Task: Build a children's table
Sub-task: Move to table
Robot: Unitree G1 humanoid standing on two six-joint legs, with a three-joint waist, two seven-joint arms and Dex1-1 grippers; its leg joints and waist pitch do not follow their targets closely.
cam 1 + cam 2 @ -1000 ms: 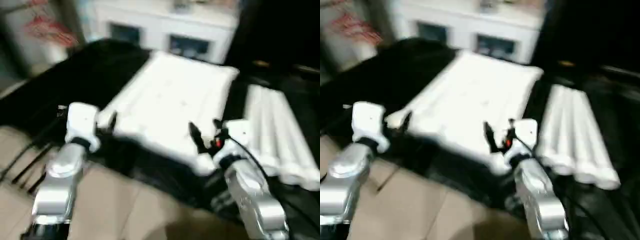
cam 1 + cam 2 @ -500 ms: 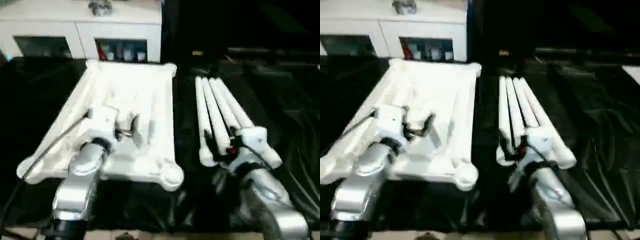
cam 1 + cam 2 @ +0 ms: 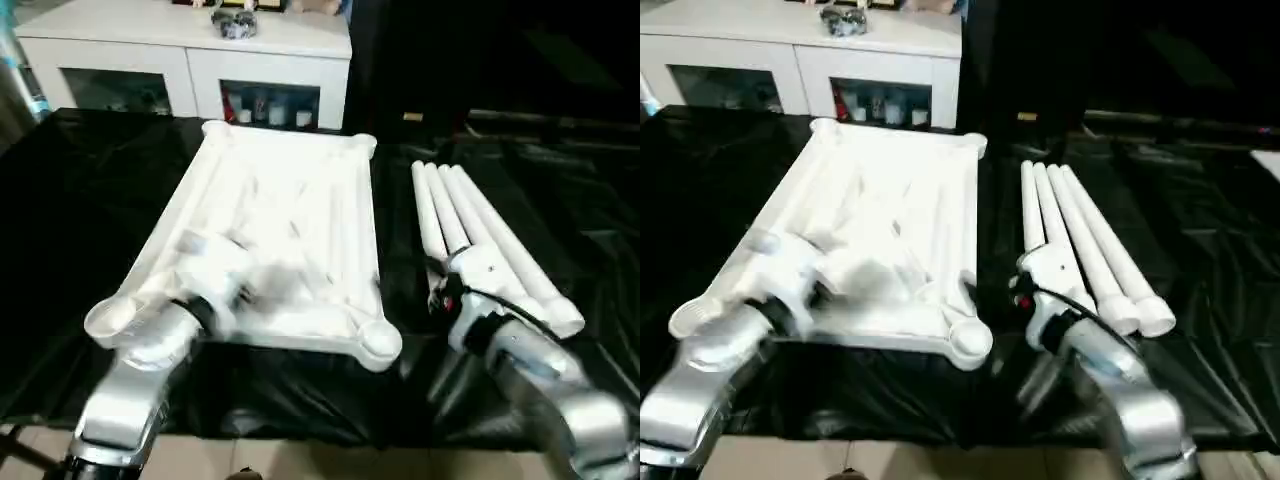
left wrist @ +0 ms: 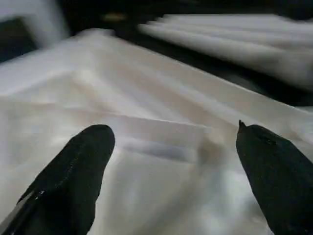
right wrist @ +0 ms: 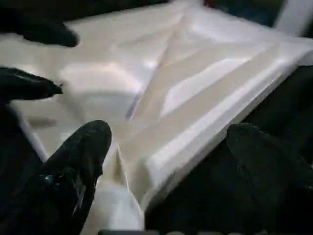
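Observation:
The children's table lies in parts on a black cloth. Its white top (image 3: 285,215) is upside down, ribbed underside up, with round sockets at the corners (image 3: 380,342). Several white tube legs (image 3: 478,238) lie side by side to its right. My left gripper (image 4: 171,166) hovers open over the near left part of the underside, with nothing between its fingers (image 4: 73,171). My right gripper (image 5: 171,161) is open and empty too. It sits between the top's near right corner and the legs (image 3: 434,286), pointing at the top's edge.
Black cloth (image 3: 60,200) covers the work surface out to its near edge, with pale floor (image 3: 300,462) below it. A white cabinet (image 3: 180,60) with glass doors stands behind the top. My left gripper's black fingers (image 5: 29,83) show in the right wrist view.
The head camera has swung, shifting the whole picture. My left gripper has come nearer the top's near left end. My right gripper has moved off the legs' near ends toward the top's corner.

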